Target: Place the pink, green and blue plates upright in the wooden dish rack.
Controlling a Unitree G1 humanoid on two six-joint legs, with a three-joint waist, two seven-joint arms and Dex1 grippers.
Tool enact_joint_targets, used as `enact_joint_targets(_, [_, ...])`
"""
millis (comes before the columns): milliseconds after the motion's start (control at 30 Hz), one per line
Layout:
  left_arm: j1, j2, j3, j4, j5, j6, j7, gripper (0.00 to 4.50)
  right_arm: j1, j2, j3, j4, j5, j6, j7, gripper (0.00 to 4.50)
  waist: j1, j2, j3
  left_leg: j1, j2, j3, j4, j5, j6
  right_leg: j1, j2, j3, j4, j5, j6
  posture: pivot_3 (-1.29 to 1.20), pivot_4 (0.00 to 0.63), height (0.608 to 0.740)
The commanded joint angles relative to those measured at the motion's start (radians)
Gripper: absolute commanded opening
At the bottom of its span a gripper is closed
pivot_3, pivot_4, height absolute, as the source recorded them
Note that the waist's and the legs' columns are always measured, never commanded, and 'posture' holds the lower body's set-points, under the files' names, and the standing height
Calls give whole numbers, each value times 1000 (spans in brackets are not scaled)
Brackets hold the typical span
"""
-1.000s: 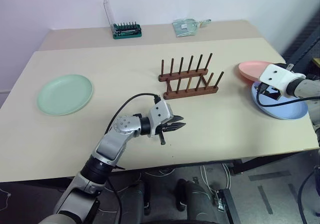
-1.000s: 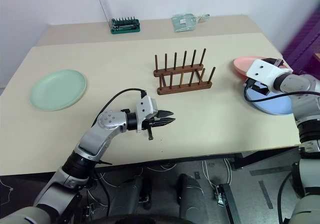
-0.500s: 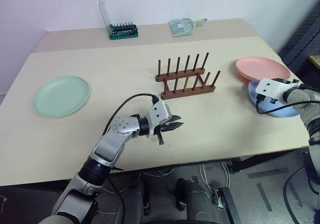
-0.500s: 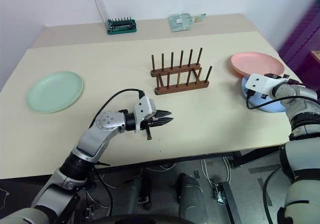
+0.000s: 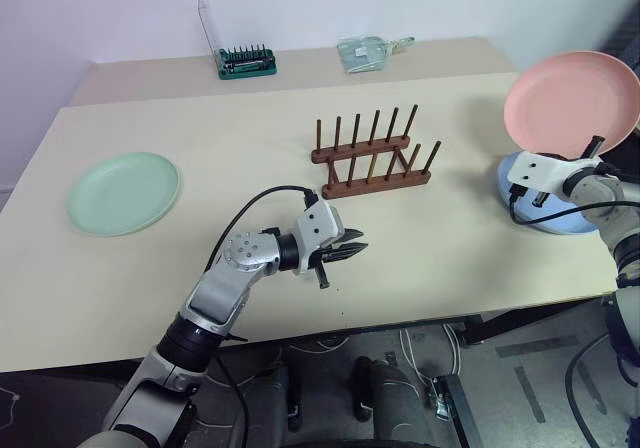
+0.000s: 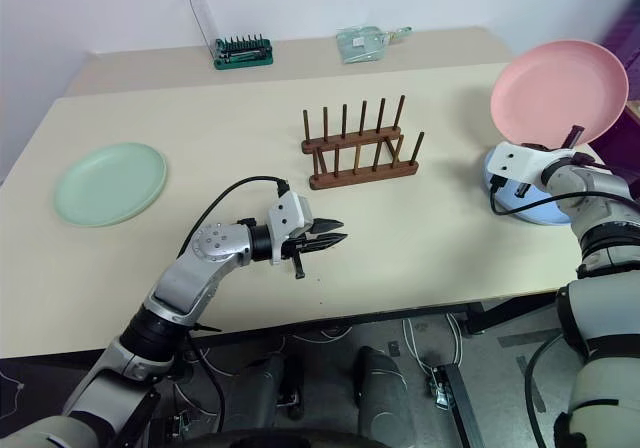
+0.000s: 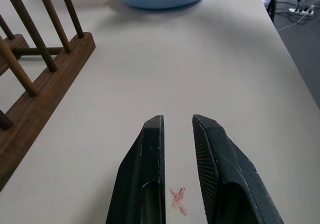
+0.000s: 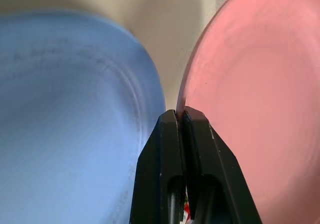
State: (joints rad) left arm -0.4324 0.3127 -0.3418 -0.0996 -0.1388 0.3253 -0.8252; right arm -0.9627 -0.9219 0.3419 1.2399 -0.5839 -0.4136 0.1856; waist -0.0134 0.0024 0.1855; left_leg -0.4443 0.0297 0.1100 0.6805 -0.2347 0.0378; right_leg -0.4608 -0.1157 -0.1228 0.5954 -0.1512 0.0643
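Clamping its fingers on the rim, right gripper (image 8: 181, 115) tipped the pink plate (image 5: 568, 103) up off the worktop (image 5: 250, 148), rack (image 5: 375, 156) next; left fingers (image 7: 150, 159) slightly apart, empty.

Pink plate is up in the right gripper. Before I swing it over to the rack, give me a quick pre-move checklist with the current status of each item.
1. Right gripper clamped on the pink plate rim: ok, fingers shut on its edge.
2. Pink plate lifted off the table and tilted up on edge: ok.
3. Wooden dish rack slots free: ok, no plate between the pegs.
4. Left gripper out of the path: ok, it sits nearer the front edge than the rack, holding nothing.
5. Blue plate undisturbed: ok, flat under the right hand.
6. Grip firm enough for the swing: cannot tell.
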Motion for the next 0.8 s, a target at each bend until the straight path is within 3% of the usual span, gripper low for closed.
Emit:
enact_joint_targets(33, [-5,-4,-1,-18,6,-18,6,882,-9,-43,-47,-93,47,-93,-2,26,0,0,0,0,0,0,0,0,0,0,0,0,0,0,0,0,150,730])
enact_joint_targets(133, [1,0,6,-16,6,-22,9,882,11,-9,-167,-262,260,-128,183,26,0,0,0,0,0,0,0,0,0,0,0,0,0,0,0,0,150,730])
enact_joint_targets(300, [1,12,28,3,2,-28,13,882,139,91,-365,-857,839,324,602,26,3,0,0,2,2,-1,0,0,0,1,2,0,1,2,4,0,150,730])
enact_joint_targets(400, [-2,20,39,9,-4,-31,11,882,180,109,-441,-1122,1123,662,665,26,18,0,0,1,2,-3,0,0,0,1,2,-2,2,2,3,0,150,730])
enact_joint_targets(500, [-3,25,49,15,-11,-32,12,882,169,157,-538,-1229,1419,950,643,26,30,0,0,0,1,-3,2,0,0,1,0,-2,1,0,-1,0,150,730])
enact_joint_targets(567, [-6,24,49,22,-12,-35,12,882,166,169,-575,-1243,1523,1063,653,26,31,0,0,0,0,-3,3,-1,1,2,-2,-3,0,0,-1,0,150,730])
enact_joint_targets(800, [-2,19,57,16,-18,-30,11,882,98,184,-627,-1077,1560,1176,673,26,27,0,0,-1,0,-2,2,-2,2,0,-2,-2,0,0,-1,0,150,730])
